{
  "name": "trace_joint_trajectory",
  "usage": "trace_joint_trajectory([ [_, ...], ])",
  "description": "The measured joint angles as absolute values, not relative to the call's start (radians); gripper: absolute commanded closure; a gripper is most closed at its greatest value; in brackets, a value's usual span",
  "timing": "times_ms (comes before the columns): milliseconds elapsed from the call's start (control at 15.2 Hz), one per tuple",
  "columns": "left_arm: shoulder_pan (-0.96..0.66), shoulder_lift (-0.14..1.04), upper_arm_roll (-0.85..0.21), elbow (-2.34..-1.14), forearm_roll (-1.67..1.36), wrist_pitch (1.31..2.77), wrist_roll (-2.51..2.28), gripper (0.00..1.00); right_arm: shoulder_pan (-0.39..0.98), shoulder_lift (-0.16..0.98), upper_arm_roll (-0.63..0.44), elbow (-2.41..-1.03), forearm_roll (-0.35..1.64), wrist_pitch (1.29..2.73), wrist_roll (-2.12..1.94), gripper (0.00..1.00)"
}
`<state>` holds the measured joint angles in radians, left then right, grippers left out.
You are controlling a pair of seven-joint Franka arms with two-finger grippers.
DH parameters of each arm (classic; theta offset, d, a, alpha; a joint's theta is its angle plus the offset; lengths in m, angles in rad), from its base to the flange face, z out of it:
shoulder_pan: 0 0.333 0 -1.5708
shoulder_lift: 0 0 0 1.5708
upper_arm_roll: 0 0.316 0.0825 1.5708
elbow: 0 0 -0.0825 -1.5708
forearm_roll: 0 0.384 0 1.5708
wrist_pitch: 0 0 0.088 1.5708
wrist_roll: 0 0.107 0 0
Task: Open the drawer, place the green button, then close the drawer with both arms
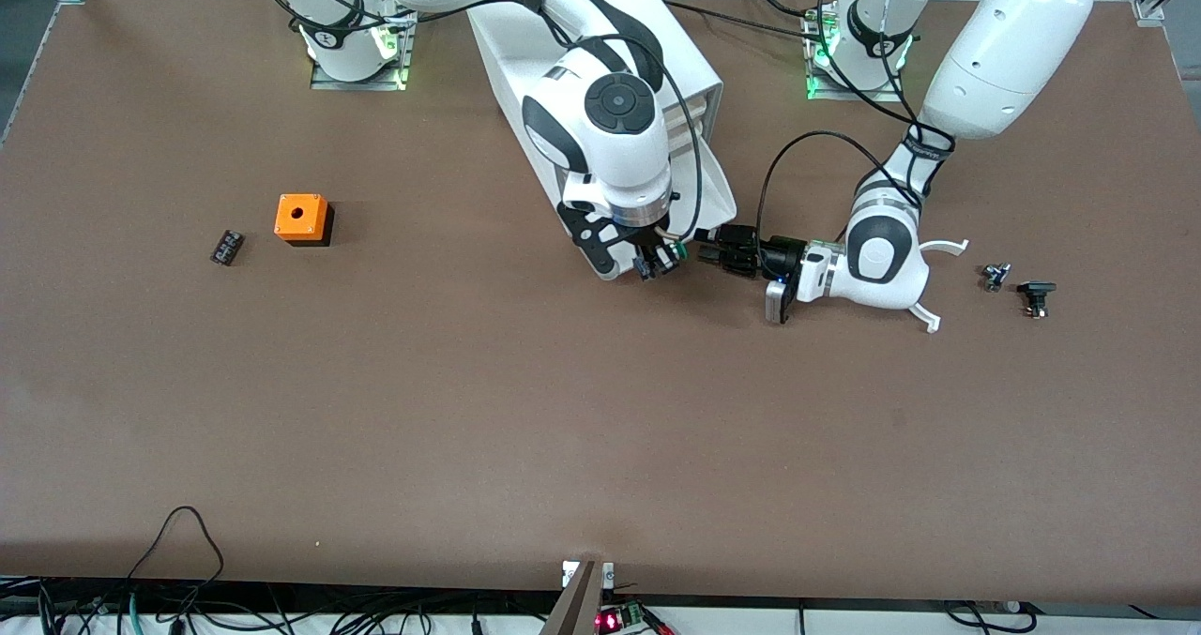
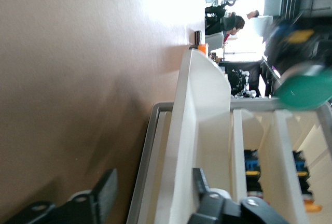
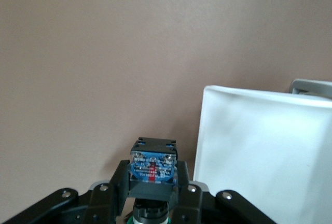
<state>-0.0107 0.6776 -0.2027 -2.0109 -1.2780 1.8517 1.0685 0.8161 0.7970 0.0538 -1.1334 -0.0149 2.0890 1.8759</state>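
While the left gripper [image 1: 727, 249] opens at the drawer [image 1: 718, 189], the right gripper [image 1: 660, 262] holds the button [image 3: 153, 168].

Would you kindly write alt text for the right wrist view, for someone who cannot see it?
The right gripper is shut on the button, whose dark body with a blue face shows between the black fingers. Beside it is the white drawer, with brown table filling the rest.

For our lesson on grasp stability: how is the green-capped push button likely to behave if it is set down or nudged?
The green-capped push button, clamped in the right tool, looks rigid and probably light. Its round cap could let it roll or tip if laid sideways. The blocky body has flat faces, so it would likely rest steadily on those.
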Motion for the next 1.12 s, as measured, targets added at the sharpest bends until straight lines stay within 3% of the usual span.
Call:
trace_joint_trajectory([
  [264, 0.004, 0.591, -0.203, -1.976, -1.191, 1.835, 0.848, 0.0, 0.847, 0.801, 0.054, -1.189, -0.015, 2.1, 1.89, 1.0],
  [528, 0.046, 0.497, -0.203, -1.91, -1.051, 1.729, 0.631, 0.0, 0.874, 0.801, 0.053, -1.235, -0.015, 2.121, 1.935, 1.0],
  [594, 0.062, 0.485, -0.203, -1.881, -0.999, 1.697, 0.584, 0.0, 0.881, 0.802, 0.053, -1.243, -0.015, 2.124, 1.953, 0.66],
  [660, 0.079, 0.477, -0.202, -1.847, -0.94, 1.663, 0.536, 0.0, 0.887, 0.802, 0.053, -1.248, -0.015, 2.126, 1.972, 0.01],
  [1122, 0.107, 0.465, -0.208, -1.654, -0.591, 1.567, 0.253, 0.0, 0.877, 0.79, 0.027, -1.208, -0.015, 2.132, 1.991, 0.0],
])
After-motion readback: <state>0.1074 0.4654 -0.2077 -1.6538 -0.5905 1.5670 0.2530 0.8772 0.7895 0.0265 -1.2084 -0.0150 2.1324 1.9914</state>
